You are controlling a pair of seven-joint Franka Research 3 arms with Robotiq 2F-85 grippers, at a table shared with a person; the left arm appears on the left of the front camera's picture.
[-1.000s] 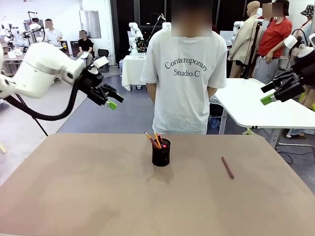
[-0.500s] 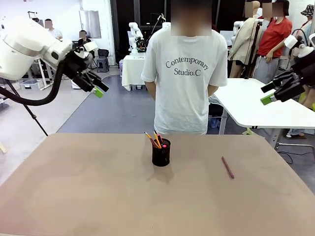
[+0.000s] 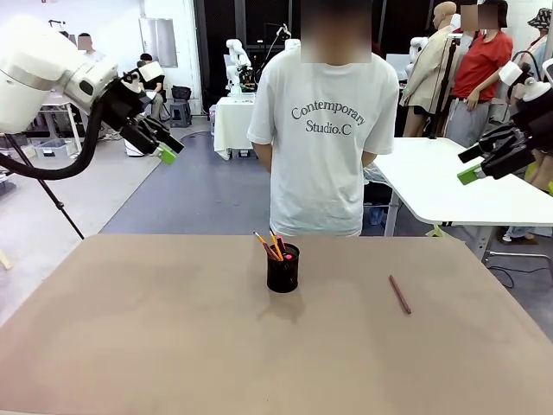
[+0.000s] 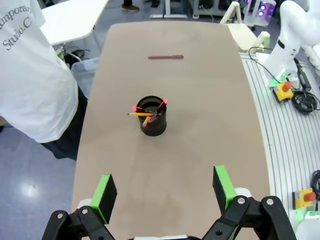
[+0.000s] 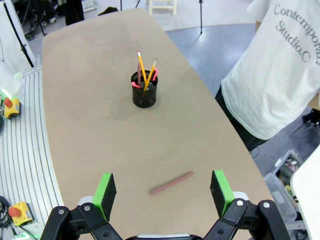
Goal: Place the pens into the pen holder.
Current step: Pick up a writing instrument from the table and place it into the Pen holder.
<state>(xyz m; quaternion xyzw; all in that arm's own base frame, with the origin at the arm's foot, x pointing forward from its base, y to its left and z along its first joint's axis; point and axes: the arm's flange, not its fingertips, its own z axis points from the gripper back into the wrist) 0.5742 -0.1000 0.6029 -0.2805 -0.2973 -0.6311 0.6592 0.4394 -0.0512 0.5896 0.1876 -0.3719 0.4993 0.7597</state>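
Hovering high at left, the left gripper [image 3: 167, 149] had its jaws wide and empty. Mid-table, near the person [image 3: 324, 130], the pen holder [image 3: 282, 271] held several pens [image 3: 272, 245]. A reddish-brown pen [image 3: 399, 294] lay apart on the table [image 3: 130, 328], further right. High at right, the right gripper [image 3: 473, 164] had wide, empty jaws.

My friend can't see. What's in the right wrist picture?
A black mesh pen holder with several pens in it stands on a tan table. One reddish-brown pen lies loose on the table, nearer the open right gripper. A person in a white T-shirt stands alongside.
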